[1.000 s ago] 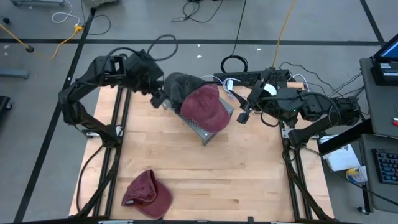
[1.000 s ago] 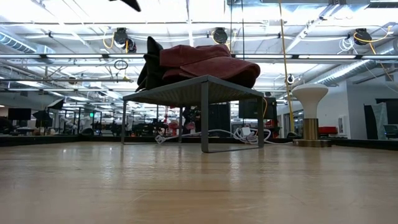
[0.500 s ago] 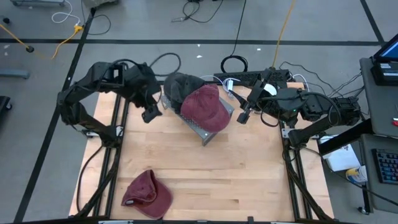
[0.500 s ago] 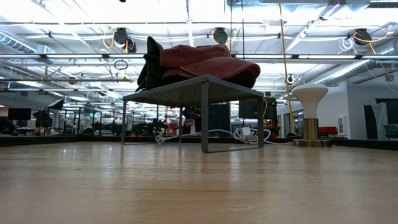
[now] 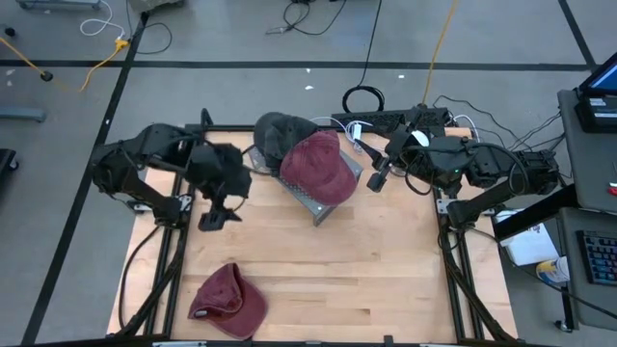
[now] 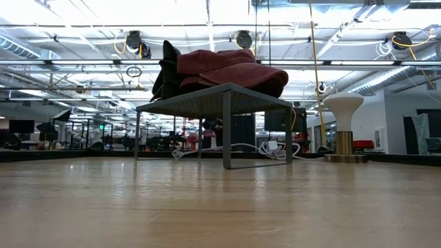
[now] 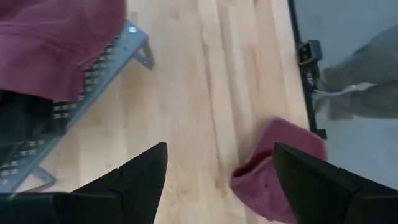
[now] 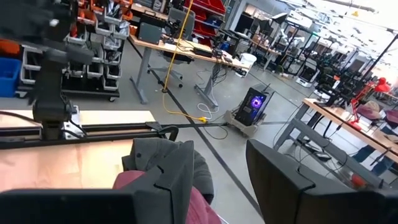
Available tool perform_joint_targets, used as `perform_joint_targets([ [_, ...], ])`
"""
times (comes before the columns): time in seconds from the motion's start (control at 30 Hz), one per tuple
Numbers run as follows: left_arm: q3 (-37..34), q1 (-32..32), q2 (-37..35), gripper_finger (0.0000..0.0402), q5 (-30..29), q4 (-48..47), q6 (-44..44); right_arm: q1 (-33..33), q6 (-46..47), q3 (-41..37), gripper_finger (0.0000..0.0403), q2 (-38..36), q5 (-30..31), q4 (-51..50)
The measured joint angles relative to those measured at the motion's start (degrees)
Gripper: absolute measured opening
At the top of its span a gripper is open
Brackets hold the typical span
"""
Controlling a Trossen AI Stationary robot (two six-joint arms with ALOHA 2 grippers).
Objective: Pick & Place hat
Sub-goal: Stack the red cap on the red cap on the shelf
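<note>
Now, operator | your left gripper (image 5: 209, 221): fingers spread, empty, above bare table (image 5: 366, 260) | right gripper (image 5: 376, 180): parted, empty, beside rack (image 5: 323, 205) | loose maroon hat (image 5: 229, 300): front edge.

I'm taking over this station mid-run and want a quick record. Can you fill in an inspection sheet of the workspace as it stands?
Surface: wooden table, mostly bare.
Job's things: maroon hat and dark hat piled on the metal rack; second maroon hat loose near the table's front left edge.
Clutter: white lamp-like object and white cables at the back of the tabletop.
Grippers: left gripper open and empty, over the table left of the rack; right gripper part open and empty, waiting right of the rack.
Cables: black and white cables behind the table; yellow cord on the floor.
Surroundings: keyboard on a desk at right.
</note>
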Motion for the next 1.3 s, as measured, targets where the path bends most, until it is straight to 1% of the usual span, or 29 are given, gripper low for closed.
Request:
perform_joint_targets([
  [0.07,0.00,-2.03,0.34,0.0296,-0.02,0.04,-1.75,0.00,0.17,0.00,0.0139,0.00,0.00,0.00],
  [0.3,-0.07,-9.87,0.99,0.0296,0.04,0.00,-13.31,0.00,-0.74,0.00,0.0139,0.00,0.00,-0.02],
  [0.57,-0.07,-19.54,4.40,0.0296,-4.58,0.00,-22.07,0.00,-1.92,0.00,0.0139,0.00,-0.02,0.00],
  [0.7,-0.07,-23.86,7.05,0.0296,-4.62,0.21,-24.77,0.00,-1.95,0.00,0.0139,-0.01,-0.02,-0.01],
  [1.0,-0.07,-32.35,12.94,0.0296,-4.57,1.07,-27.92,0.00,-1.95,0.00,0.0139,-0.02,-0.02,-0.02],
  [1.17,-0.07,-36.85,15.48,0.0296,-4.60,3.49,-31.08,0.00,-1.95,0.00,0.0139,-0.02,-0.02,-0.02],
  [1.3,-0.07,-39.96,18.03,0.0296,-6.13,5.32,-33.75,0.00,-1.82,0.00,0.0139,-0.02,-0.02,-0.02],
])
